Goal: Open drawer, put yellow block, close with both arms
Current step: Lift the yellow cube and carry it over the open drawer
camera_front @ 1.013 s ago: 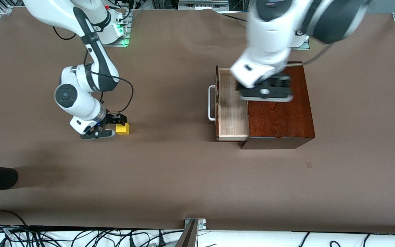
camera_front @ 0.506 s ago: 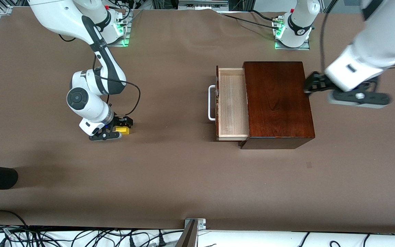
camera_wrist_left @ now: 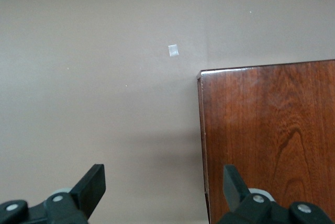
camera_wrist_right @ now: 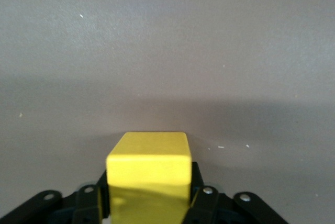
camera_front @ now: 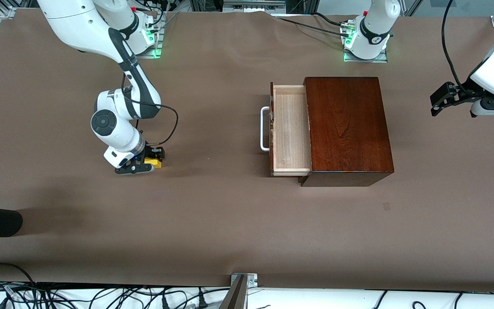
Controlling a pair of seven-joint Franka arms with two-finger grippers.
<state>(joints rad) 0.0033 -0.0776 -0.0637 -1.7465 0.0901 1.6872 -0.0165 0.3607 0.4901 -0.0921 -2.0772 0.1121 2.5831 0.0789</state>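
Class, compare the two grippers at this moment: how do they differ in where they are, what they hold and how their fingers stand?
The right gripper is low at the table, toward the right arm's end; the left gripper hangs in the air past the wooden box. The right gripper's fingers are closed on the yellow block; the left gripper's fingers are spread wide and hold nothing. Both are black and two-fingered.
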